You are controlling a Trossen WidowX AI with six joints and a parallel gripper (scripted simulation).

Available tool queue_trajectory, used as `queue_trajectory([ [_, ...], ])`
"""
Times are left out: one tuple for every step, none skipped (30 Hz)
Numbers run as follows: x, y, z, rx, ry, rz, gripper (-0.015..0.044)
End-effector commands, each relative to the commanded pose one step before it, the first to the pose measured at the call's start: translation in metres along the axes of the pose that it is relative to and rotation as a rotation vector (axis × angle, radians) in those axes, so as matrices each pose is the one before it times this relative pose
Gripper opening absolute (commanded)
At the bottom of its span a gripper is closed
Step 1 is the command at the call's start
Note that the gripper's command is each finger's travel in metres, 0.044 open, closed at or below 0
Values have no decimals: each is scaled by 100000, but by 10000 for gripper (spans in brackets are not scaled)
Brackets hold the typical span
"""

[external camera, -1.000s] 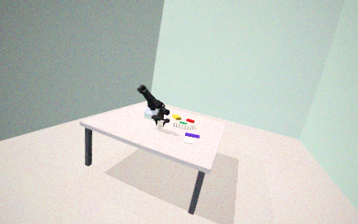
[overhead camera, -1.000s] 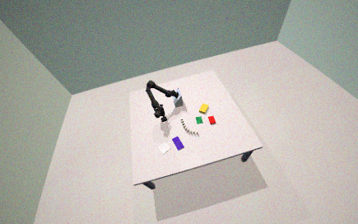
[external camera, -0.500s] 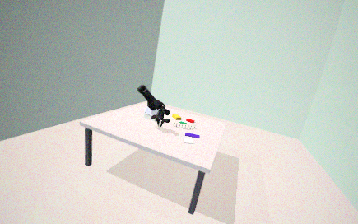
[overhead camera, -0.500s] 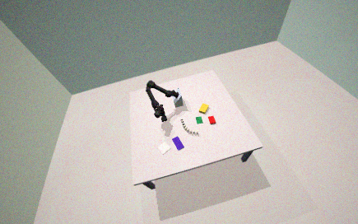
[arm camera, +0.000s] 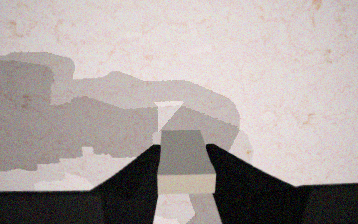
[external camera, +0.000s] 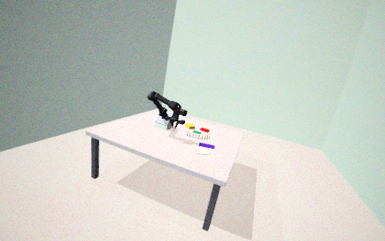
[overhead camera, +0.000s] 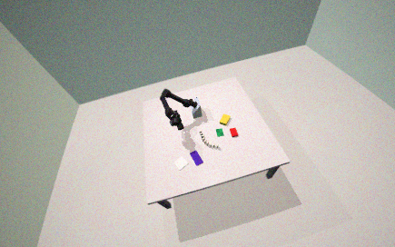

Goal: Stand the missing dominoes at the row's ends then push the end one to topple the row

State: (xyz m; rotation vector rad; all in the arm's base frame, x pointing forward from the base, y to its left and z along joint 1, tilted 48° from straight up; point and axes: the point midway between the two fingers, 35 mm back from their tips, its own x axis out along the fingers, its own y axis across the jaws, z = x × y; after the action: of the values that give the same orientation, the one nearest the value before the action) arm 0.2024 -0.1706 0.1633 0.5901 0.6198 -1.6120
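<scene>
A pale domino (arm camera: 186,161) is gripped between the two black fingers of the gripper (arm camera: 186,186). The jaws are closed most of the way, one pressed against each long side of the piece, as seen in the wrist view. The domino is held upright between them, its grey broad face turned to the camera and its cream end face towards the bottom of the view. Beyond the jaws, the mottled table (arm camera: 290,60) is seen, with the arm's shadow spread across it to the left of the fingers.

In the top view, the gripper (overhead camera: 178,123) is held low over the table (overhead camera: 251,150), at the end of the bent arm (overhead camera: 169,102). The standing row (overhead camera: 209,141) of small dominoes is found near the jaws, on the side away from the arm's base, and apart from them. Past the row, a green block (overhead camera: 220,133), a red block (overhead camera: 233,132) and a yellow block (overhead camera: 224,119) are laid flat. Nearer the table's front edge, a purple block (overhead camera: 196,158) and a white block (overhead camera: 181,163) are laid just beside each other. A grey box (overhead camera: 197,110) is seen near the arm's base.

In the exterior view, the gripper (external camera: 172,124) is pointed down at the tabletop, close beside the row (external camera: 191,134). Whether the domino rests on the surface cannot be told.
</scene>
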Motion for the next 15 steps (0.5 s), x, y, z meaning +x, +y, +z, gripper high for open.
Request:
queue_trajectory([
  [-5768, -746, 807, 1487, -3551, 869, 107],
  [0, 0, 0, 0, 0, 0, 107],
  [0, 0, 0, 0, 0, 0, 107],
  [0, 0, 0, 0, 0, 0, 107],
  [0, 0, 0, 0, 0, 0, 107],
  [0, 0, 0, 0, 0, 0, 107],
  [0, 0, 0, 0, 0, 0, 107],
  [0, 0, 0, 0, 0, 0, 107],
  [0, 0, 0, 0, 0, 0, 107],
  [0, 0, 0, 0, 0, 0, 107],
  [-1, 178, -214, -2089, 158, 97, 107],
  [-6, 535, -642, -6268, 449, 295, 107],
  [-12, 915, -1049, -10447, 669, 497, 107],
  [-16, 1213, -1265, -13160, 704, 619, 107],
  [-12, 1300, -1184, -13209, 560, 591, 107],
])
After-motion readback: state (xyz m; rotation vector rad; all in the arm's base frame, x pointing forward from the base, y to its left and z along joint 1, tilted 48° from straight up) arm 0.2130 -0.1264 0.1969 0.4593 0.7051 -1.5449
